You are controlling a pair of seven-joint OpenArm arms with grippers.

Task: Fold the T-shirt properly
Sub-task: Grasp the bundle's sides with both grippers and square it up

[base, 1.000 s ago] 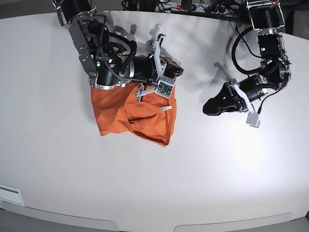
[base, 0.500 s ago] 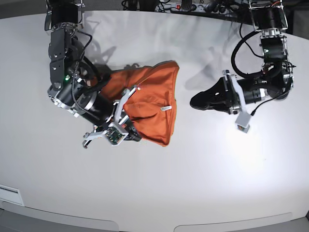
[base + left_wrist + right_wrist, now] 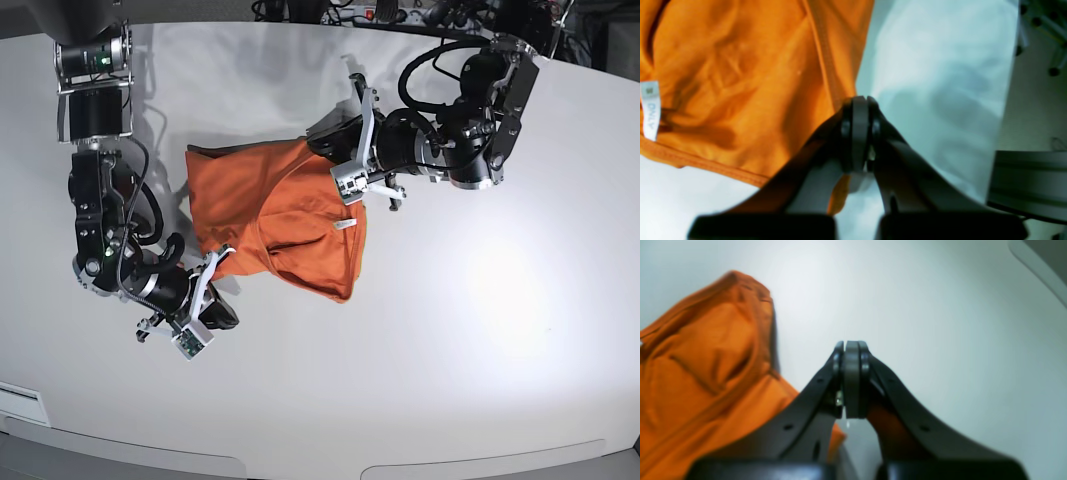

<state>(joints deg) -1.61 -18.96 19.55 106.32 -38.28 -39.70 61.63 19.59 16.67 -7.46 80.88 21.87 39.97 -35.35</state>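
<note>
On the left side of the base view, the right gripper [image 3: 222,262] sits low beside the bottom left corner of the T-shirt [image 3: 270,215]. In its wrist view the right gripper [image 3: 851,353] has its jaws pressed together with nothing between the tips, and the orange cloth lies to its left and just behind it, with bare white table [image 3: 940,323] in front. The T-shirt is a bunched, partly folded heap in the middle of the table [image 3: 480,340], and its small white neck tag [image 3: 344,224] shows near its right edge. To the right of that, the left gripper [image 3: 352,165] is at the top right corner of the shirt. In its own wrist view the left gripper [image 3: 858,106] is closed tight too, right at the shirt's hem, but I cannot tell if any cloth is pinched in it. There are no boxes or bins here. A moment ago the right arm lay across the shirt; now it has pulled down to the lower left. The left arm was well off to the side, away from the shirt, and has come over to the shirt's edge. The shirt's top left has spread wider.
</note>
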